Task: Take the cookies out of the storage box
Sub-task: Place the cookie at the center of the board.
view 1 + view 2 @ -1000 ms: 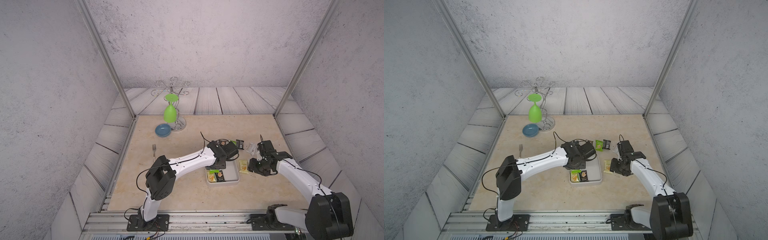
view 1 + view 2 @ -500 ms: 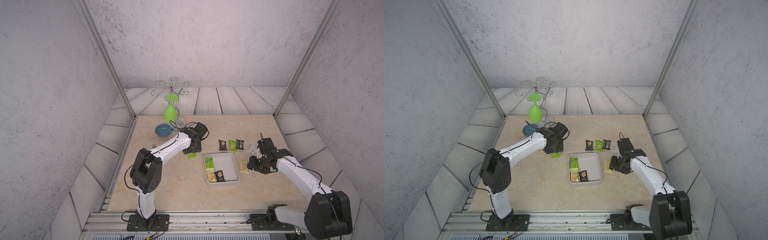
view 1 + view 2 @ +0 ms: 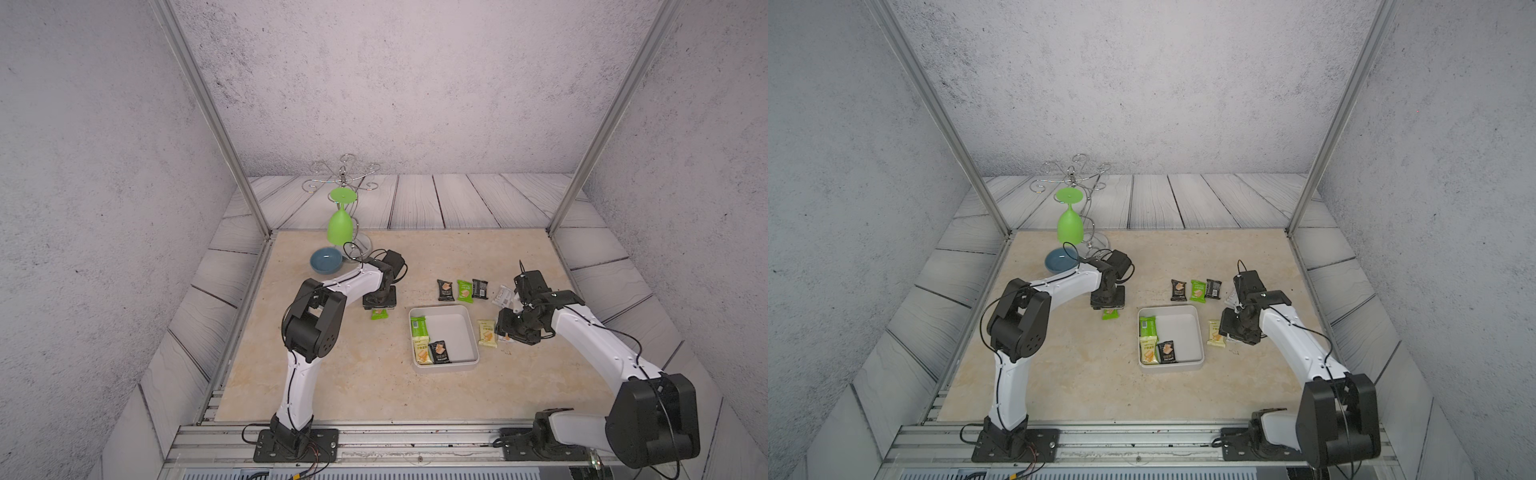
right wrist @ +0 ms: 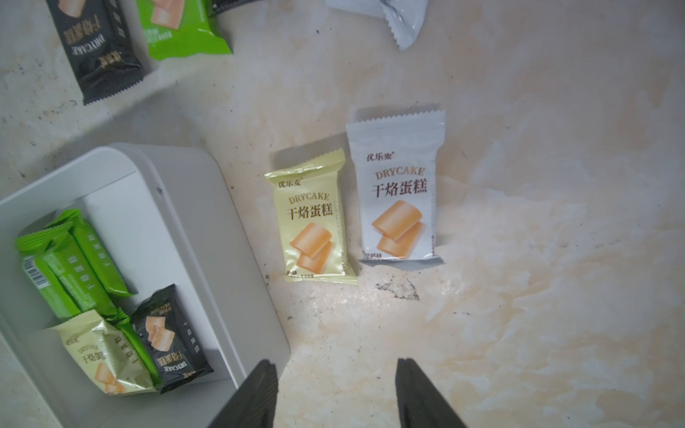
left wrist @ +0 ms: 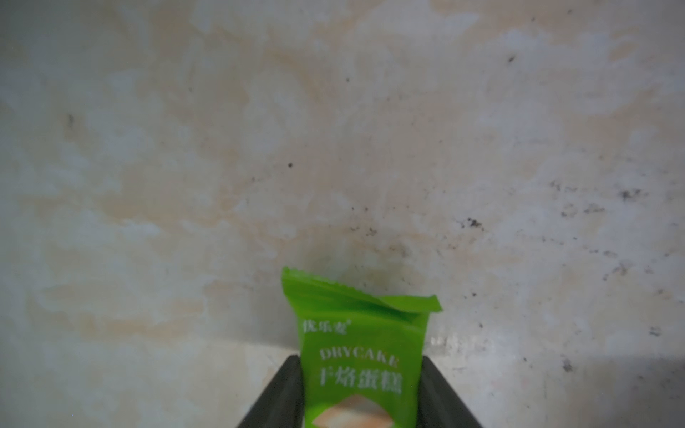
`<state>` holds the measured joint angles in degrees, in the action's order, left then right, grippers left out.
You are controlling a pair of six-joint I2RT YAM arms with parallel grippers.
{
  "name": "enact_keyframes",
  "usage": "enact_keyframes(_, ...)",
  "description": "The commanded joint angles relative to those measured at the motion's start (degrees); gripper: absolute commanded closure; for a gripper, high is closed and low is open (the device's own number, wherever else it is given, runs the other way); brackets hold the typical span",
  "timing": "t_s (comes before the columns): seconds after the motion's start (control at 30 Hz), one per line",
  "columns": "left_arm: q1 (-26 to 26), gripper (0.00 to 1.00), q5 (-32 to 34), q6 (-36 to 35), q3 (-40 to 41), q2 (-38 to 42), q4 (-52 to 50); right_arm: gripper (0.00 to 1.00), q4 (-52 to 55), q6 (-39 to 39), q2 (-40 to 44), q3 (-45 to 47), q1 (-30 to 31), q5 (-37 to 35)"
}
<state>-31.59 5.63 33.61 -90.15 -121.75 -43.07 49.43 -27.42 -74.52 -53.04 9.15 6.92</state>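
Closest in, the storage box (image 3: 455, 338) sits in the middle of the table (image 3: 353, 374) with several cookies (image 3: 422, 348) toward its 9 o'clock wall, more than one green, one pale yellow and one black. At its 3 o'clock the right pincer (image 4: 335, 361) hangs released, a pale yellow cookie (image 3: 487, 333) and a white cookie (image 4: 398, 196) lying side by side close by. Further out at 10 o'clock the left pincer (image 5: 360, 357) is clenched on a green cookie (image 5: 361, 333), and at 12 o'clock a row of cookies (image 3: 464, 290) lies black, green, black.

Left arm (image 3: 353, 284), right arm (image 3: 590, 337): white links, black joint housings, thin black cables; black base plates (image 3: 270, 446) on the rail (image 3: 415, 436), apparently screwed down.
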Motion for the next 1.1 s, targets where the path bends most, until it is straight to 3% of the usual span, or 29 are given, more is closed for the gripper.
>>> enact_keyframes(0.0, 0.6, 0.49, -0.4, -1.1, -1.1, -0.6, 0.9, 0.44, 1.6, 0.3, -0.8, -0.9, -0.1, -1.4)
enact_keyframes(0.23, 0.8, 0.44, -0.6, -1.3, -2.1, -2.1, 0.4, 0.44, 2.3, 0.9, -2.0, -2.4, -0.1, -2.7)
enact_keyframes(0.33, 0.8, 0.31, -0.5, -1.0, -2.8, -1.8, -0.4, 0.43, 2.5, 1.1, -1.7, -2.9, -0.1, -2.8)
enact_keyframes(0.43, 0.8, 0.24, -0.7, -0.2, -3.2, -0.1, -1.8, 0.43, 2.7, 1.4, -1.4, -3.3, -0.1, -2.7)
enact_keyframes(0.63, -0.2, 0.22, -1.8, 3.7, -0.6, 6.6, -2.4, 0.43, 2.3, 1.3, -0.8, -3.2, -0.1, -1.0)
enact_keyframes(1.07, -14.3, 0.22, 2.1, 19.6, 9.3, 22.1, -0.6, 0.43, 1.3, 0.6, 4.3, 1.7, 0.0, 3.7)
